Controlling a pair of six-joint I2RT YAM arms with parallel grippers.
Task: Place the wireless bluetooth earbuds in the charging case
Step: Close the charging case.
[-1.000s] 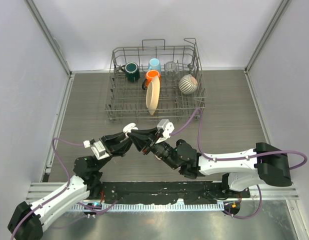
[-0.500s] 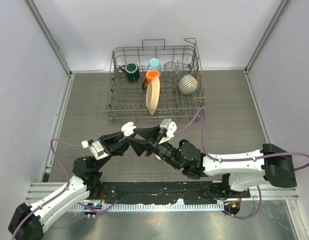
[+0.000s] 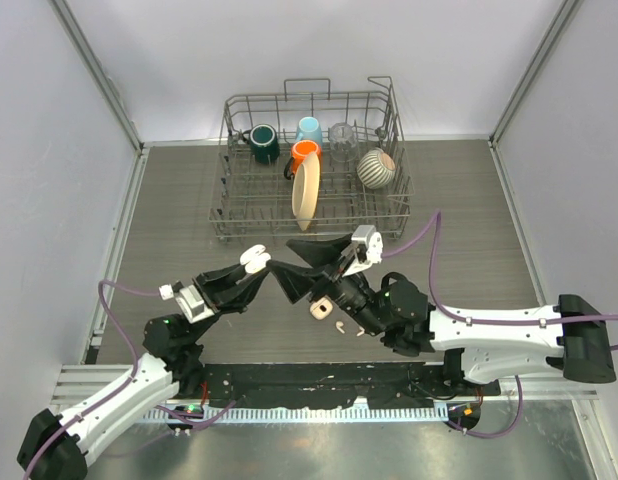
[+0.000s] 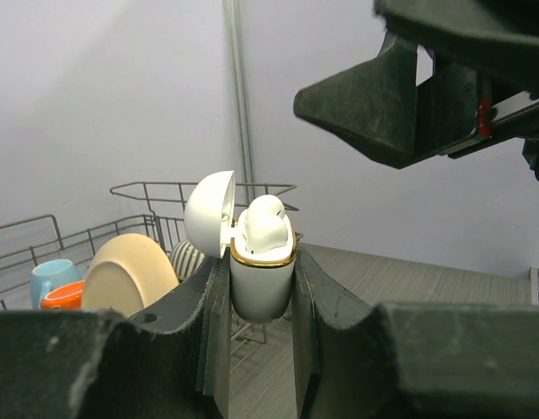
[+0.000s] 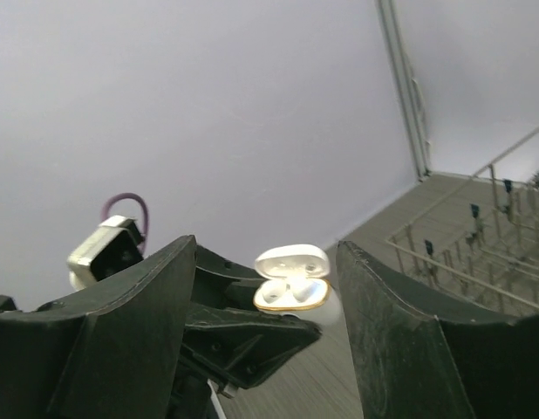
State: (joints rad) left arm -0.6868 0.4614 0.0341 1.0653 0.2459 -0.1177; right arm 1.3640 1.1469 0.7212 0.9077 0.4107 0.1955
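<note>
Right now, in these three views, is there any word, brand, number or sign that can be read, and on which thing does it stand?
None can be read in any view.
The charging case held in the left gripper is plain white with a gold rim, and the earbud in it is plain white too.
The mugs in the dish rack show no lettering.

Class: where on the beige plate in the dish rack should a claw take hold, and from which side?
Take the beige plate by its top rim, coming down from above, one finger on each face. It stands on edge in the dish rack, whose wires probably block the sides.
</note>
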